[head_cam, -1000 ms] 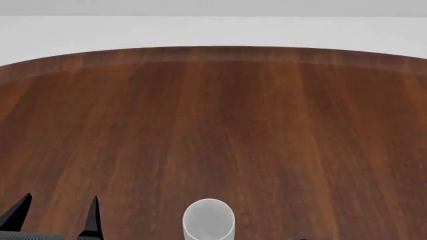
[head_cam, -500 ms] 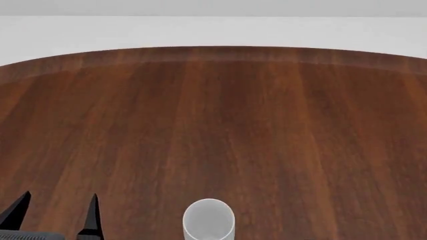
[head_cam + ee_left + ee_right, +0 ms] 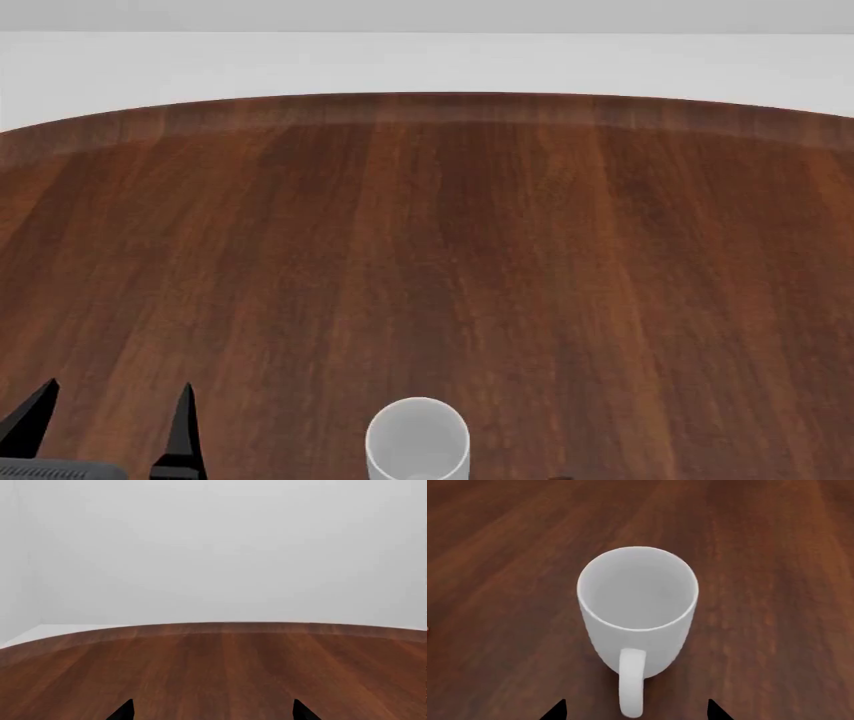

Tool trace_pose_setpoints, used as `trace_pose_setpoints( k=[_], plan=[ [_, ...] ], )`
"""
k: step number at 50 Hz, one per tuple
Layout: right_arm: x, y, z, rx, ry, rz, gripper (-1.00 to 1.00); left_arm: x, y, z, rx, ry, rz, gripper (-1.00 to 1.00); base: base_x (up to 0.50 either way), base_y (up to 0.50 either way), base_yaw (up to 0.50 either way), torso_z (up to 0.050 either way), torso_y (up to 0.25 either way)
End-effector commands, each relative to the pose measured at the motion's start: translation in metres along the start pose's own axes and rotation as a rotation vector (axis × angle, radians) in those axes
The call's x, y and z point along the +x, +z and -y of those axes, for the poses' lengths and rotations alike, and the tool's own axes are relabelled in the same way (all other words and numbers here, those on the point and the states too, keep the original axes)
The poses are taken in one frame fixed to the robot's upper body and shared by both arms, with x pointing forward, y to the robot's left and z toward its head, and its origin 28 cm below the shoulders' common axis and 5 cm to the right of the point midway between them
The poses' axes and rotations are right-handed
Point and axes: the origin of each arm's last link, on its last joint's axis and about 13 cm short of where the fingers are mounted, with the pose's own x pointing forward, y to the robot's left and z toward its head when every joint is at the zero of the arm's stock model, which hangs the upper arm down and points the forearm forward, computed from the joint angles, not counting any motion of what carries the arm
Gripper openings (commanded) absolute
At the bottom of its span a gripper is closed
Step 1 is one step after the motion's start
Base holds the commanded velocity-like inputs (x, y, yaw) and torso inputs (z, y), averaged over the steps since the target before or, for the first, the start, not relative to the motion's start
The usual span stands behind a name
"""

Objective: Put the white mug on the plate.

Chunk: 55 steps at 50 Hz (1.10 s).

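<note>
right gripper (image 3: 635,711) spread wide, empty, straddling the handle (image 3: 632,682) of the white mug (image 3: 638,611); glossy, rigid, likely slippery—better pinched at the handle.

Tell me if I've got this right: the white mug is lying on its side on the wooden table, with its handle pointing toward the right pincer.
Not quite. The white mug stands upright on the wooden table, its open mouth facing up, as the right wrist view shows. The rest holds: its handle points toward the right pincer, whose two tips are spread to either side of it.
</note>
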Motion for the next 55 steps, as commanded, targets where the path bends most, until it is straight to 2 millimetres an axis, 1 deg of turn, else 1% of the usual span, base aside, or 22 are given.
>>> trace_pose_setpoints(
  k=[1,15,27,40,55],
  plan=[
    [0.009,-0.001,0.002,-0.023,0.006,-0.013,1.00,0.000,0.003,0.001,-0.005,-0.004,0.009,1.00,0.00,0.00,0.00,0.000,0.000],
    [0.022,0.000,0.002,-0.058,0.029,-0.023,1.00,-0.002,0.005,0.000,-0.004,-0.002,0.019,1.00,0.00,0.00,0.00,0.000,0.000],
    [0.031,-0.009,0.004,-0.052,0.028,-0.040,1.00,-0.002,0.006,0.003,0.032,-0.009,0.028,1.00,0.00,0.00,0.00,0.000,0.000],
    [0.037,-0.012,0.000,-0.042,0.056,-0.056,1.00,-0.002,0.008,0.003,0.036,-0.010,0.039,1.00,0.00,0.00,0.00,0.000,0.000],
    [0.046,-0.013,0.003,-0.036,0.058,-0.059,1.00,-0.005,0.010,0.003,0.015,-0.016,0.035,1.00,0.00,0.00,0.00,0.000,0.000]
  ],
)
